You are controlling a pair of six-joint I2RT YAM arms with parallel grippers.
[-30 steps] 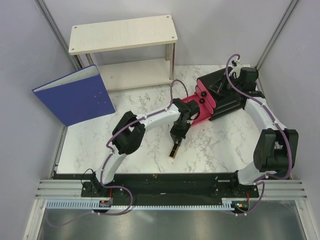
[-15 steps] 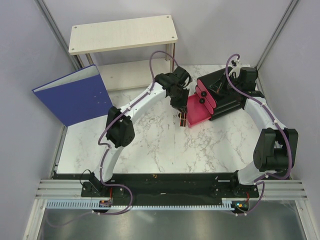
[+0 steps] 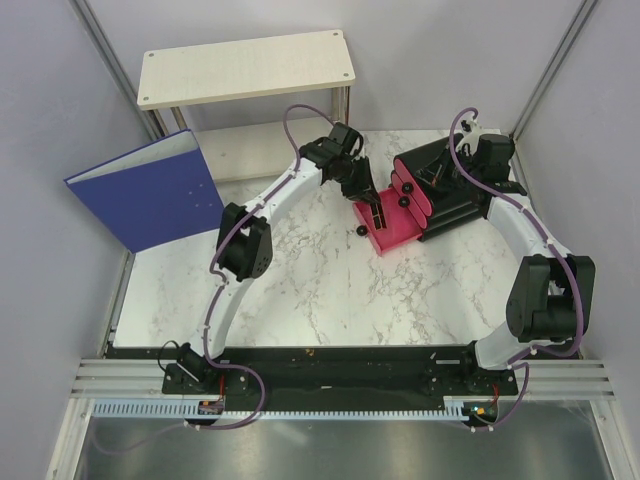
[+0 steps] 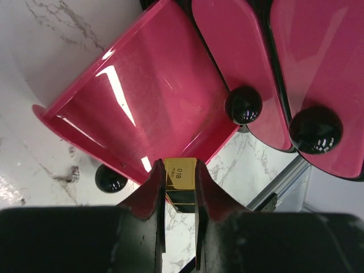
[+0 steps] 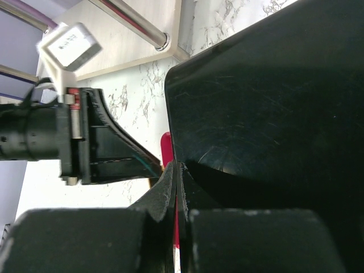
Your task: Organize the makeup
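Swung out from mid-tabletop (image 3: 300,290), my left gripper (image 4: 180,170) pinches the lipstick (image 4: 180,179), its long axis running along my fingers, its tip over the inside of the open drawer (image 4: 142,108) lying straight ahead.

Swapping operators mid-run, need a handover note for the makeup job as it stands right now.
Left gripper: shut on the lipstick, held over the inside of the open pink drawer; not released.
Right gripper: shut, against the top edge of the black organizer, apparently bracing it.
The open drawer shows nothing inside; the other two drawers are closed.
Done: drawer is out, lipstick is at it.
Left: drop the lipstick in, probably close the drawer. No other makeup is in view, so what remains can't be told.
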